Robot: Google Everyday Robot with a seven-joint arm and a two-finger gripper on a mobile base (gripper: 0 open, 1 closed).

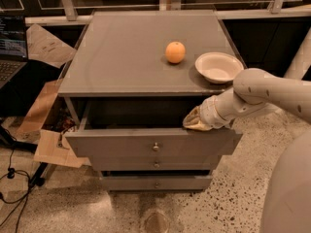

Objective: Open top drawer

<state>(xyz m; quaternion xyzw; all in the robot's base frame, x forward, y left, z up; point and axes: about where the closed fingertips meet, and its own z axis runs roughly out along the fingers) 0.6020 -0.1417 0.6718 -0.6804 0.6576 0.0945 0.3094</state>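
Here the bent arm's claw [193, 122] rests at the top drawer [121, 147] rim, grip indiscernible.

Speckled terrazzo floor [228, 203], flattened cardboard [53, 149], laptop [10, 52] at left

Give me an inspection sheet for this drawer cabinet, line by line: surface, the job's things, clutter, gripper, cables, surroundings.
Surface: grey cabinet top, flat, with two loose things on it.
Job's things: top drawer stands pulled out, with a dark gap behind its front; its knob is free.
Clutter: orange and white bowl on the cabinet top, apart from each other.
Gripper: gripper at the upper edge of the drawer front, toward the picture's right, away from the knob.
Cables: black cables on the floor at the picture's left.
Surroundings: laptop and cardboard beside the cabinet; speckled floor.
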